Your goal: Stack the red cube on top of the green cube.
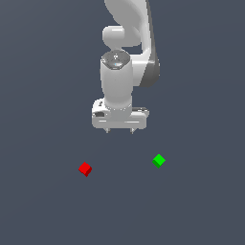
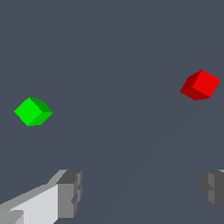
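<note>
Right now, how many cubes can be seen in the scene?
2. The red cube lies at the exterior view's left, the green cube at its right, apart. None seems hidden.

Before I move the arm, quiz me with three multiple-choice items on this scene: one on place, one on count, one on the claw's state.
1. In the exterior view, the red cube lies where relative to the green cube?
A. on top of it
B. toward that view's left, apart
C. touching its right side

2. How many cubes show?
A. one
B. two
C. four

3. The claw is:
A. open and empty
B. shut on the red cube
C. shut on the green cube

Answers: 1 B, bare floor separates them. 2 B, one red and one green. 3 A, the wrist view shows its fingers wide apart with nothing between.
</note>
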Robot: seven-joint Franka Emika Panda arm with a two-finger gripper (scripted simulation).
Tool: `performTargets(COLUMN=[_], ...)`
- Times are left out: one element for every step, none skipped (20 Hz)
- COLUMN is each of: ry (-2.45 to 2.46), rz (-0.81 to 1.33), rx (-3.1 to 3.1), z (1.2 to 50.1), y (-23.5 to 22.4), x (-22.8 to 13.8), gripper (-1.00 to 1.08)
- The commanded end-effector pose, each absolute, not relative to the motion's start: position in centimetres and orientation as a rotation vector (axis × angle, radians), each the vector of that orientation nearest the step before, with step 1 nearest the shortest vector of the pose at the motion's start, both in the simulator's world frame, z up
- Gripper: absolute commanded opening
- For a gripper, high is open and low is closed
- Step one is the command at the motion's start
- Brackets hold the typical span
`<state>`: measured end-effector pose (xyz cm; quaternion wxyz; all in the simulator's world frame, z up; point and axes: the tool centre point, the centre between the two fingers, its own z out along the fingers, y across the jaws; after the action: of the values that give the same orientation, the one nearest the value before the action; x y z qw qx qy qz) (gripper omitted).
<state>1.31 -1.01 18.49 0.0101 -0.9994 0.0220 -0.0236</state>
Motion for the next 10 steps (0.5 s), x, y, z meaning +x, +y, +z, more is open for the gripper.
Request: performTargets(ry=[0.069, 0.07, 0.072, 0.077, 0.084, 0.092, 0.102, 0.114, 0.128, 0.143], rz=[-0.074, -0.074, -0.073, -0.073, -0.072, -0.072, -0.071, -0.07, -0.069, -0.067], rx=[-3.12, -3.12, -3.12, -3.12, -3.12, -3.12, -3.12, -3.12, -3.12, -3.12], z=[18.5, 18.5, 18.4, 18.4, 18.3, 18.2, 18.0, 17.9, 17.7, 17.4], y=[-1.0, -1.0, -1.1, -1.1, -1.2, -1.4, -1.5, -1.7, -1.9, -2.2], x=[1.3, 1.3, 1.4, 1.5, 1.6, 1.7, 1.9, 2.1, 2.3, 2.6], gripper=[1.0, 1.0, 1.0, 1.0, 1.0, 1.0, 1.0, 1.0, 1.0, 1.0])
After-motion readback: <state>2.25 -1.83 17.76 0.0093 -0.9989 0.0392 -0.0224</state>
